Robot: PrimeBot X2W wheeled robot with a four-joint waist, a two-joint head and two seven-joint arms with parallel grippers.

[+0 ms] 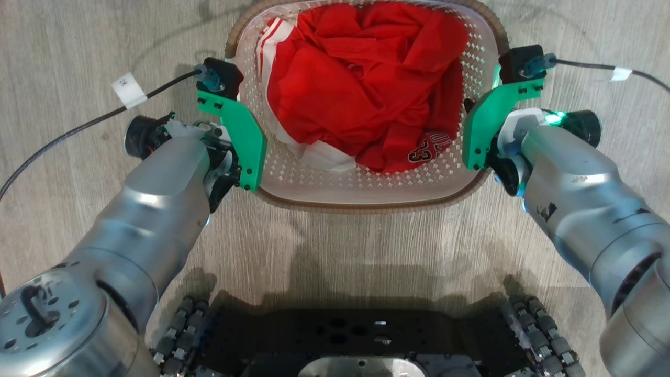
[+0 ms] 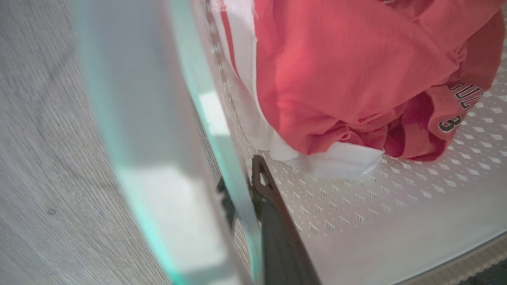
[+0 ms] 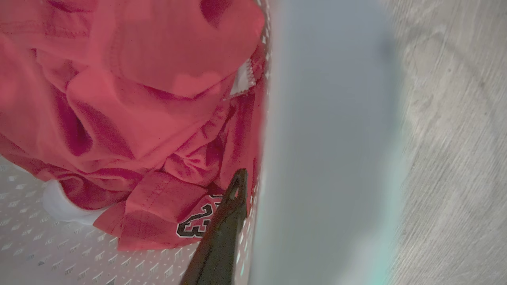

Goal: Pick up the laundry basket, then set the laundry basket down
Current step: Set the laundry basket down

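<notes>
Fingers (image 2: 277, 237) of the left gripper (image 2: 242, 178) are pinched shut on the laundry basket (image 1: 324, 183), seen just ahead of the robot's base (image 1: 361, 335); whether the right gripper (image 3: 255, 186) is closed cannot be told. If one side slips, the red jersey (image 1: 366, 78) could be spilled.

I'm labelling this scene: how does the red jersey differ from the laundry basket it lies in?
The red jersey is soft, crumpled cloth; the laundry basket is perforated plastic. The jersey is red with white trim; the basket is white with a brown rim. Both carry some white.
</notes>
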